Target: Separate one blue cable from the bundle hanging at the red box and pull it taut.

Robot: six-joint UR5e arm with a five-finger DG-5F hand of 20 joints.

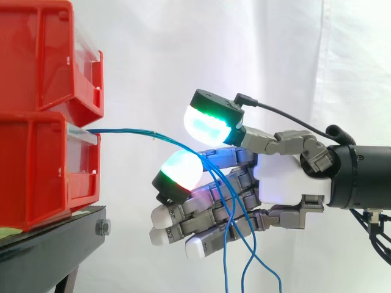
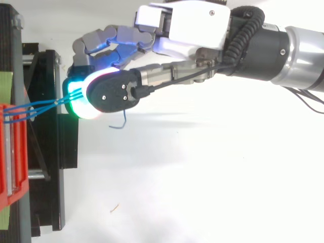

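Note:
Several thin blue cables [image 1: 122, 130] leave the front of the lower red bin [image 1: 36, 171] and run right, nearly level, to my hand [image 1: 281, 177]. They pass through the gap between the green-glowing thumb pad [image 1: 211, 121] above and a green-glowing fingertip [image 1: 180, 171] below, lie across that finger, then drop in loose loops [image 1: 244, 268]. The two pads stand apart and the other fingers reach out fairly straight toward the bin. From above, the cables [image 2: 40, 106] fan slightly before going under the thumb pad [image 2: 109, 93] of the hand [image 2: 187, 25].
A second red bin [image 1: 43, 55] is stacked on the lower one, both on a black stand [image 1: 49, 244] at the left. A white curtain hangs behind. One loose cable end [image 2: 119, 124] curls below the thumb in the top view.

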